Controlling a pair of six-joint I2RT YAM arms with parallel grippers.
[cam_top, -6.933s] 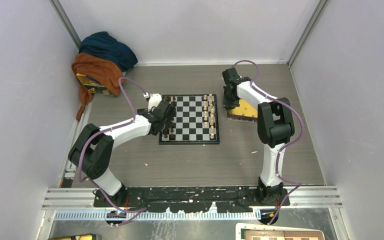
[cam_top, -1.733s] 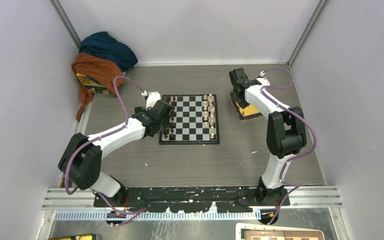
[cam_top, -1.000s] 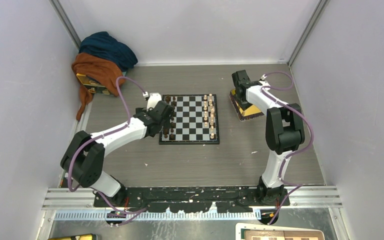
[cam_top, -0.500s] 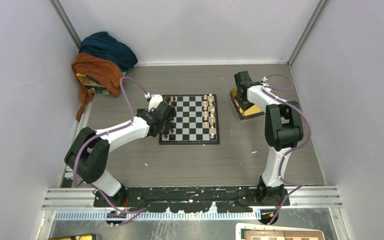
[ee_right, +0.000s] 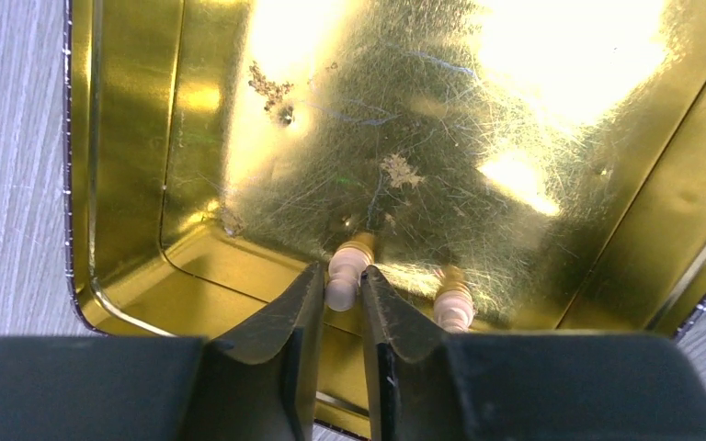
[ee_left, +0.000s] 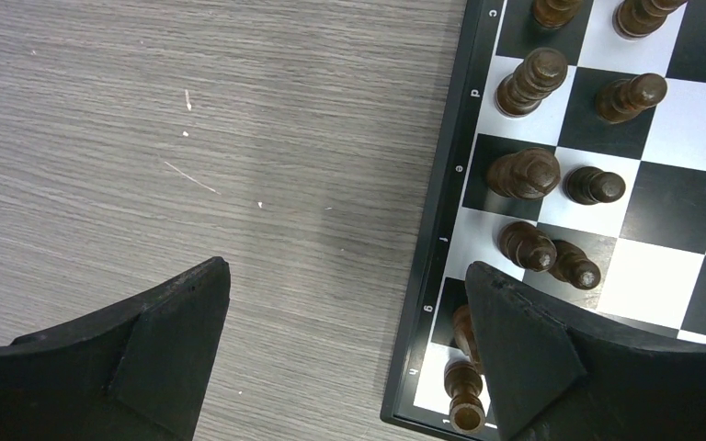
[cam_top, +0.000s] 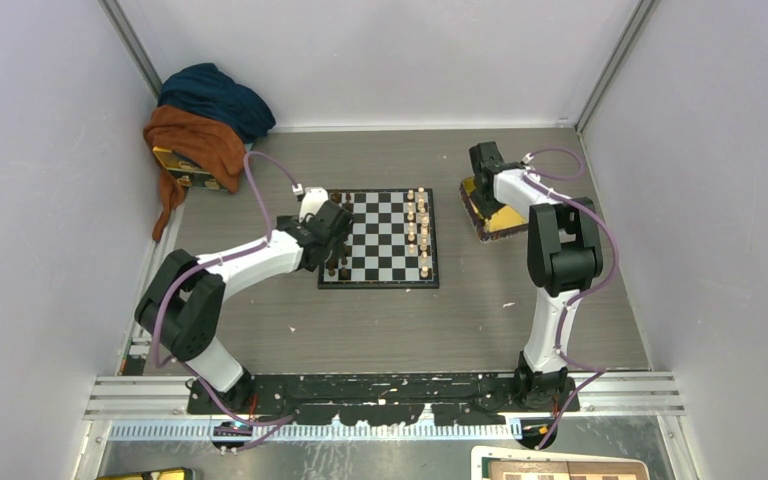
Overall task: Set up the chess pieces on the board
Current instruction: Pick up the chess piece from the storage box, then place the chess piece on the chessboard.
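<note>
A heap of blue and orange cloth (cam_top: 203,115) lies in the bench's (cam_top: 380,330) far left corner. The left end effector (ee_left: 345,358) hangs with jaws spread wide, straddling the left edge of the board (cam_top: 385,225), dark brown pieces (ee_left: 524,175) crowded beneath it. The light-tan chess pieces (cam_top: 417,232) stand in two files along the board's right side. Further right, the right end effector (ee_right: 342,276) reaches into the yellow tray (ee_right: 129,184), pinching one light-tan piece (ee_right: 351,257) near the tray wall; a second piece (ee_right: 452,305) lies just beside.

Board (ee_left: 441,230) partly beyond left-wrist view
</note>
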